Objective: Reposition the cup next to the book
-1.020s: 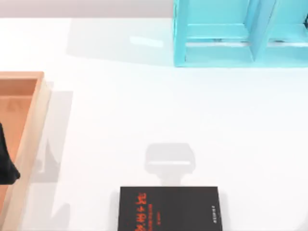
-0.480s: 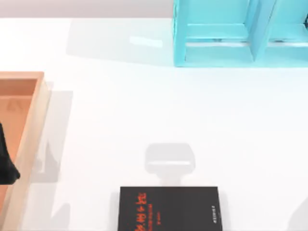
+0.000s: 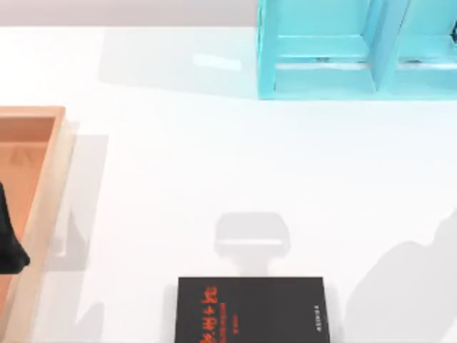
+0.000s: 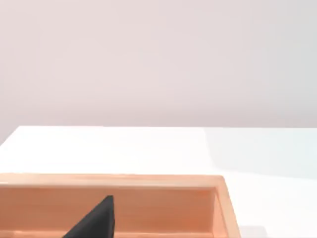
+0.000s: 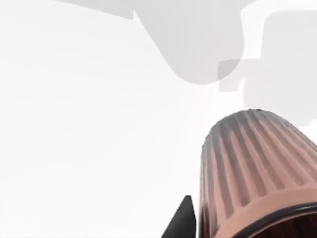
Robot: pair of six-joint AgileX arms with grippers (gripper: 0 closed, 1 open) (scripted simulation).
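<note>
The black book (image 3: 251,310) with red-orange lettering lies flat at the table's front edge, near the middle. The ribbed terracotta cup (image 5: 252,158) looms close in the right wrist view, hanging above the white table. My right gripper (image 5: 233,223) is shut on it, with one black fingertip (image 5: 182,220) against the cup's side and the other hidden behind it. A grey shadow (image 3: 407,286) lies on the table just right of the book. My left gripper (image 3: 8,246) is parked over the wooden tray, and its black tip (image 4: 94,223) points into the tray.
A long orange-brown wooden tray (image 3: 50,186) runs along the table's left side. A turquoise shelf unit (image 3: 350,50) stands at the back right. White table surface (image 3: 214,164) stretches between them and the book.
A large shadow has spread in from the lower right of the top view toward the book. The book, the tray and the left arm have not moved.
</note>
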